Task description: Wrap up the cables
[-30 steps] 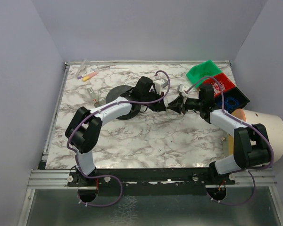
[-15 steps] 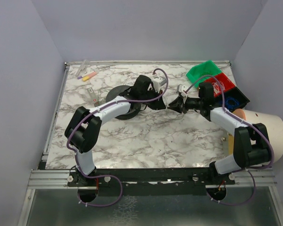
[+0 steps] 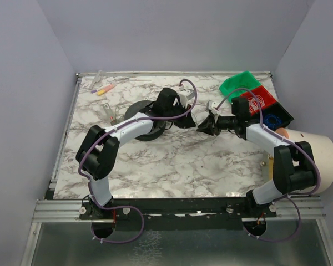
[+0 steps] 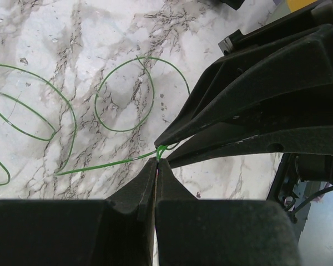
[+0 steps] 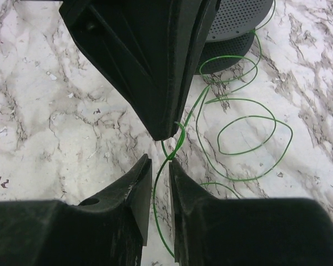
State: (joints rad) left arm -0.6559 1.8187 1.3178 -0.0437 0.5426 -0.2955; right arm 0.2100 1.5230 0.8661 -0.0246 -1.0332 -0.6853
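Note:
The cable is a hair-thin green wire (image 4: 100, 166) lying in loose loops on the marble table (image 3: 172, 160). My left gripper (image 4: 157, 160) is shut, pinching the wire at its fingertips. My right gripper (image 5: 160, 160) faces it tip to tip, with its jaws slightly apart. The wire (image 5: 154, 205) runs through that gap and touches the right finger. In the top view the two grippers meet at the table's middle back, the left (image 3: 193, 123) and the right (image 3: 203, 126). The wire is too thin to see there.
A black round spool (image 3: 141, 113) lies under the left arm and also shows in the right wrist view (image 5: 233, 27). Green (image 3: 240, 84), red (image 3: 259, 100) and black (image 3: 275, 117) bins stand at the back right. A white bucket (image 3: 313, 155) is at the right edge. Markers (image 3: 102, 89) lie at the back left.
Both wrists have shifted slightly left and toward the back, with their tips staying together.

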